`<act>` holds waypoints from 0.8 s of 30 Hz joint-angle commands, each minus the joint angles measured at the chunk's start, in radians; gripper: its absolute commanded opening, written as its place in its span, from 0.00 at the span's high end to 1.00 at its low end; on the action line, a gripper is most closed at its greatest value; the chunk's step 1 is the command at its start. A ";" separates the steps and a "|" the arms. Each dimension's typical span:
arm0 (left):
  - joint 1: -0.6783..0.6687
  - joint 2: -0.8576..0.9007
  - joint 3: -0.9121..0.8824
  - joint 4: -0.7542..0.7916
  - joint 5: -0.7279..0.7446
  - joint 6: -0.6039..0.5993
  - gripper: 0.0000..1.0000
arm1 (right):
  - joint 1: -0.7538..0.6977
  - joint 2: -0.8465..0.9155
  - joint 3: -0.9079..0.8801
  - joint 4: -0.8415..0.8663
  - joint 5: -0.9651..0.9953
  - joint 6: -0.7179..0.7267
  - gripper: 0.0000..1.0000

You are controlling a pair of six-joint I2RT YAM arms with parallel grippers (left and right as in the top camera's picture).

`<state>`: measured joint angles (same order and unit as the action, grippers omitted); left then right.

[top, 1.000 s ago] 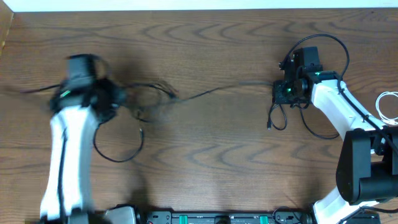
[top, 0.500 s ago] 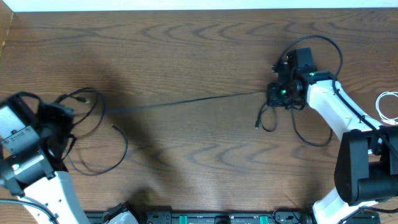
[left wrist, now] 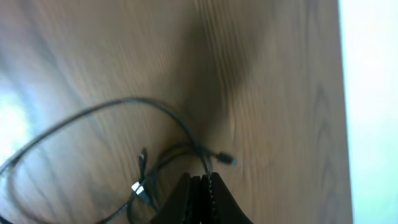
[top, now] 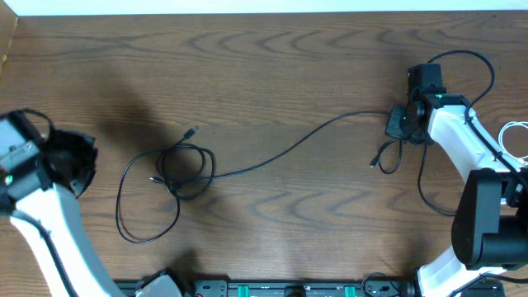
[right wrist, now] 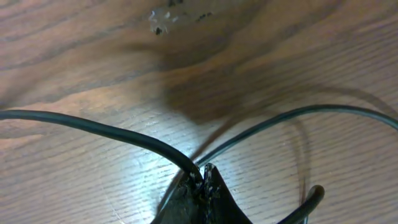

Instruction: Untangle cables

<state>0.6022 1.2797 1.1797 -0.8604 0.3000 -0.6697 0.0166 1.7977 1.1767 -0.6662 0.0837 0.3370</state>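
Overhead view, and the black cables [top: 183,169] are spread right across the brown wood-grain tabletop [top: 272,66]. On the left there's a small tight coil of several overlapping turns. A much bigger, slack loop sags from it toward the near edge, and one little plug end [top: 191,130] pokes out just above the coil. Whether that knot is one cord or two, I can't tell from here.

From the coil a long strand [top: 289,149] sweeps up and to the right in a gentle curve, straight into the right hand [top: 398,124]. That hand is clenched on the cord. The right wrist view shows it plainly, with the dark fingertips pinched together and the thin, smooth, slightly glossy black cord coming out between them. A second stretch arcs off to the right. Below that hand another plug end [top: 375,162] dangles on a short curl, and a wider loop trails beside the white arm.

The left hand [top: 74,161] sits out at the far left, well apart from the coil. Its wrist view is blurry, but the fingers are pressed shut with nothing between them, and the coil lies on the wood below.

At the right edge, a thin white cable [top: 516,139] curls in a loop, apart from the black ones.
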 commanded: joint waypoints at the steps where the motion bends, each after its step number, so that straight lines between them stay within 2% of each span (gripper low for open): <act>1: -0.053 0.092 0.005 -0.011 0.085 0.099 0.92 | 0.012 -0.012 -0.002 0.009 -0.030 -0.003 0.99; 3: -0.096 0.153 0.005 -0.015 0.087 0.122 0.89 | 0.019 -0.012 -0.002 0.013 -0.042 -0.006 0.99; 10: -0.296 0.342 0.005 -0.002 0.084 0.299 0.40 | 0.045 -0.012 -0.002 0.025 -0.042 -0.021 0.99; 12: -0.356 0.388 0.005 0.001 0.072 0.348 0.34 | 0.050 -0.012 -0.002 0.025 -0.042 -0.021 0.99; 19: -0.522 0.524 0.005 0.001 -0.078 0.362 0.33 | 0.056 -0.012 -0.002 0.025 -0.042 -0.024 0.99; 24: -0.588 0.599 0.005 0.011 -0.085 0.362 0.33 | 0.056 -0.012 -0.002 0.026 -0.042 -0.024 0.99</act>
<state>0.0372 1.8431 1.1797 -0.8536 0.2565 -0.3317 0.0669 1.7977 1.1767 -0.6422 0.0444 0.3252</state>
